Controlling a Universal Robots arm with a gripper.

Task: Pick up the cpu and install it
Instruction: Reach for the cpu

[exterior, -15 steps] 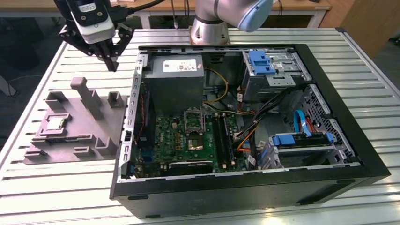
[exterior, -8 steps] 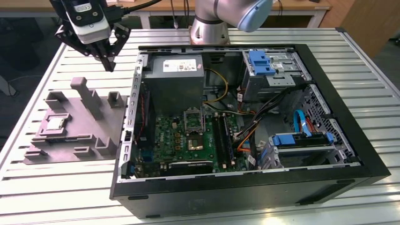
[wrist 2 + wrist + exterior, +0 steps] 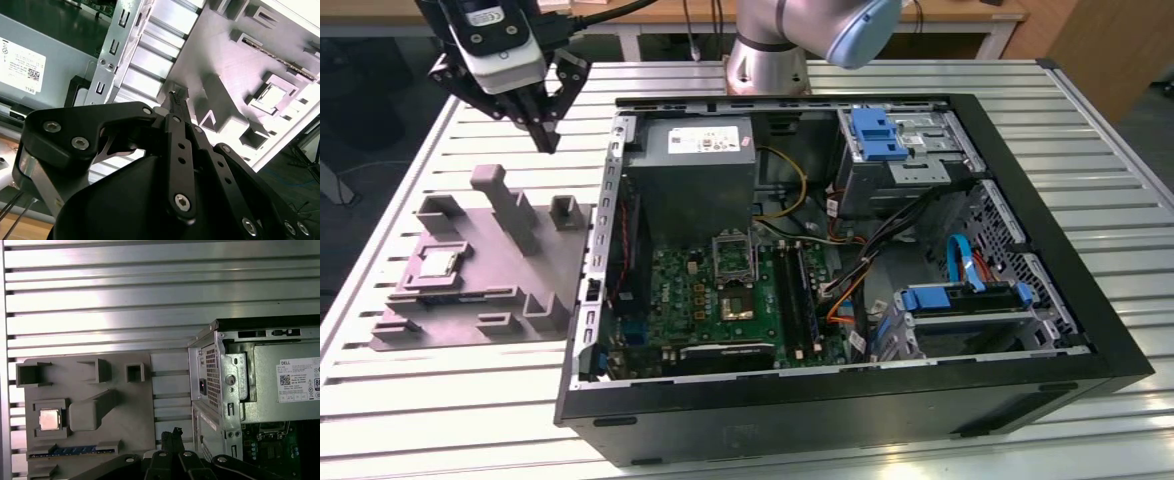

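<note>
Exterior view is showing my claw (image 3: pixel 548 140) hovering in the upper left of the frame, over the ribbed metal tabletop (image 3: pixel 454 420), its black fingertips pinching together on nothing. I'm judging this as the approach before pickup. The cpu (image 3: pixel 438 263), a thin silvery square, is lying flat in a pocket of the matte grey blocky tray (image 3: pixel 527 280) at middle left. Gripping so slim a chip is calling for parted tips and a square descent.

A ribbed aluminium table (image 3: pixel 1107 170) stands before a wooden desk (image 3: pixel 961 12) over dark floor (image 3: pixel 367 105)
</note>
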